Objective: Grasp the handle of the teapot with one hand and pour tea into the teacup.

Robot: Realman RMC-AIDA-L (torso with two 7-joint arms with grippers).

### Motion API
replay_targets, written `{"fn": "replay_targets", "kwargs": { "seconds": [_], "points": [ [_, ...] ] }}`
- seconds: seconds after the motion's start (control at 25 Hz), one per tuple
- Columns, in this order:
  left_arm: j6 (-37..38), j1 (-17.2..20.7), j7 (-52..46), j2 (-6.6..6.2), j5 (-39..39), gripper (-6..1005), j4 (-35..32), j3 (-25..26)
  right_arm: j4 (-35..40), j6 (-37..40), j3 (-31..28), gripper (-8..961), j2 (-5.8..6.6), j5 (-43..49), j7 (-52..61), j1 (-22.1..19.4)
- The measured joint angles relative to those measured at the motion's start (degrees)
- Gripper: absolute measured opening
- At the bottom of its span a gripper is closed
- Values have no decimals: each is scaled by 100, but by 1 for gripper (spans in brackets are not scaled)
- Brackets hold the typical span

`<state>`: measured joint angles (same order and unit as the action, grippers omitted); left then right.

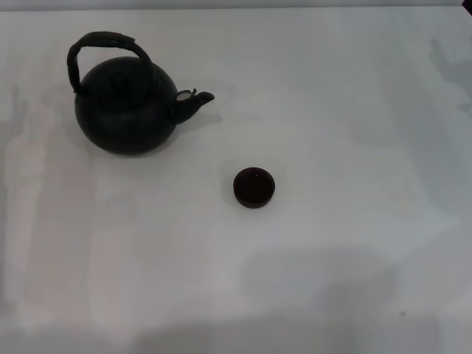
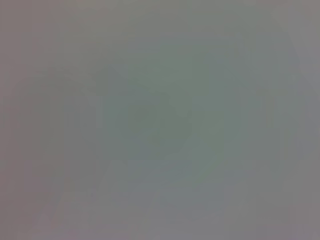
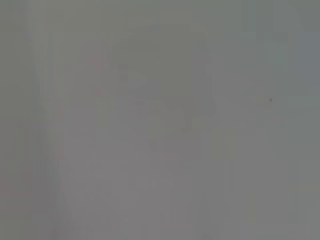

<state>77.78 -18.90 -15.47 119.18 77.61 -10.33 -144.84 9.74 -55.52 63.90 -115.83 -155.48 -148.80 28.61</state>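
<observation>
The black teapot (image 1: 125, 107) stands upright at the far left of the white table (image 1: 332, 147) in the head view. Its short spout (image 1: 195, 99) points right. Its dark arched handle (image 1: 107, 43) rises over the body. The tiny dark teacup (image 1: 254, 186) sits near the middle, to the right of the teapot and nearer to me, apart from it. Neither gripper shows in any view. Both wrist views show only plain grey surface.
The table's far edge (image 1: 236, 6) runs along the top of the head view. Soft shadows lie on the table near its front edge (image 1: 317, 287).
</observation>
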Motion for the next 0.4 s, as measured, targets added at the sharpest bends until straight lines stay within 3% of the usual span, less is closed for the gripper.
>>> {"fn": "replay_targets", "kwargs": {
  "seconds": [0.4],
  "points": [
    [0, 37, 0, 9, 0, 858, -12, 0, 1, -1, 0, 839, -1, 0, 5, 18]
  ]
}}
